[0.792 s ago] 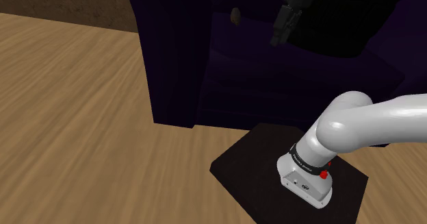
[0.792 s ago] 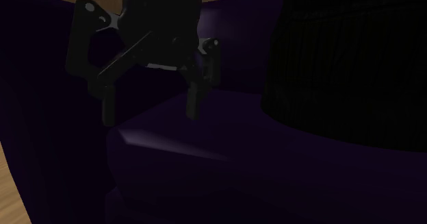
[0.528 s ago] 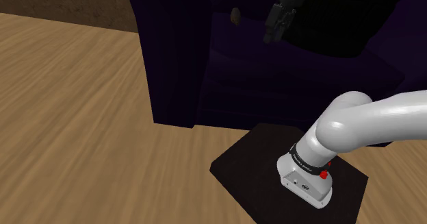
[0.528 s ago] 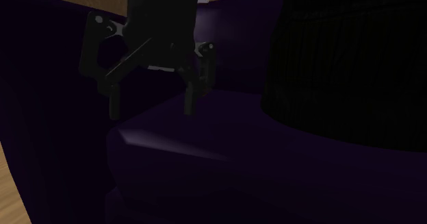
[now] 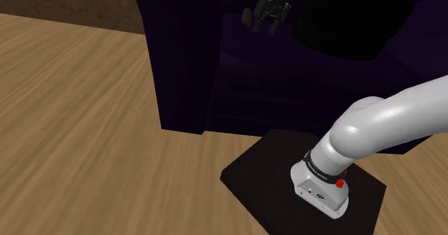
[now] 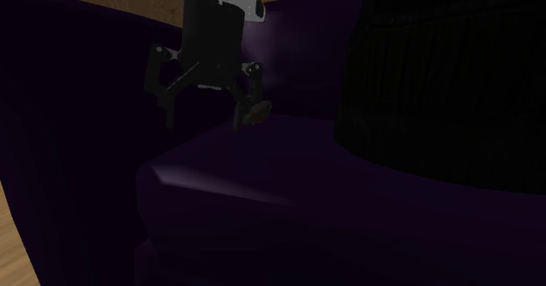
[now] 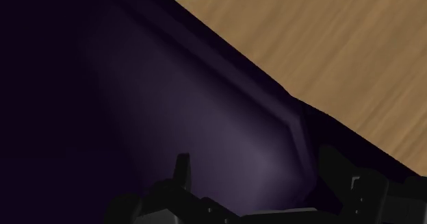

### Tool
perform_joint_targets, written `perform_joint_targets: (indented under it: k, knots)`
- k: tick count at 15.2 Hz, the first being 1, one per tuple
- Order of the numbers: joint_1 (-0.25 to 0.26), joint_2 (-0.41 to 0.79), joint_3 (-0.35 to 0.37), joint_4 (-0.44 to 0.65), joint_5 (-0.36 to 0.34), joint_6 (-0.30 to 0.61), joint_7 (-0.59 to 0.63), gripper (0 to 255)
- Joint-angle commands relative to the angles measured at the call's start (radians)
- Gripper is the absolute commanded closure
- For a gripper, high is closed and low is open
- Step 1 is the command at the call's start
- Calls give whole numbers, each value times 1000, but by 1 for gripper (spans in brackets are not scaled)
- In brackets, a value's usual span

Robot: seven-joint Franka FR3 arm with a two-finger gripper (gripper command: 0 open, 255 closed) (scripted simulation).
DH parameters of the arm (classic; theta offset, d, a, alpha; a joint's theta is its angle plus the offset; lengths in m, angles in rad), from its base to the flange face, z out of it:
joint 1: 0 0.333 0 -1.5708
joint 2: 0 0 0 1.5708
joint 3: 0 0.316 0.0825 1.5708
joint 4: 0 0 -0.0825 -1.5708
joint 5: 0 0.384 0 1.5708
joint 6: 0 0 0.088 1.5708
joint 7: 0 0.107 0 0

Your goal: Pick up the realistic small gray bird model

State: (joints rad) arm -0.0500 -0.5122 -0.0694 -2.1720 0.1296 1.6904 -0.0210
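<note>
Gripper (image 6: pixel 203 123) hangs open, seemingly just beside one small bird (image 6: pixel 259 112).

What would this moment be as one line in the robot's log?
step: pre-grasp | claw: open, over purple seat | bird: beside claw, not held

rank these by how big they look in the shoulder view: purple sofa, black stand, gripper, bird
1. purple sofa
2. black stand
3. gripper
4. bird
Gripper and bird sit farthest from the camera, so their real sizes are unsure.
</note>
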Motion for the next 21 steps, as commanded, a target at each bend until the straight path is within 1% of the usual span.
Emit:
perform_joint_targets:
  k: [1,6,11,16,21]
  knots:
    - [-15,61,-8,43,-1,36,23,0]
    - [-45,211,-25,162,1,108,91,0]
    - [-73,359,-48,302,6,157,155,0]
    - [-103,506,-78,461,17,183,217,0]
    - [-138,656,-112,643,38,186,275,0]
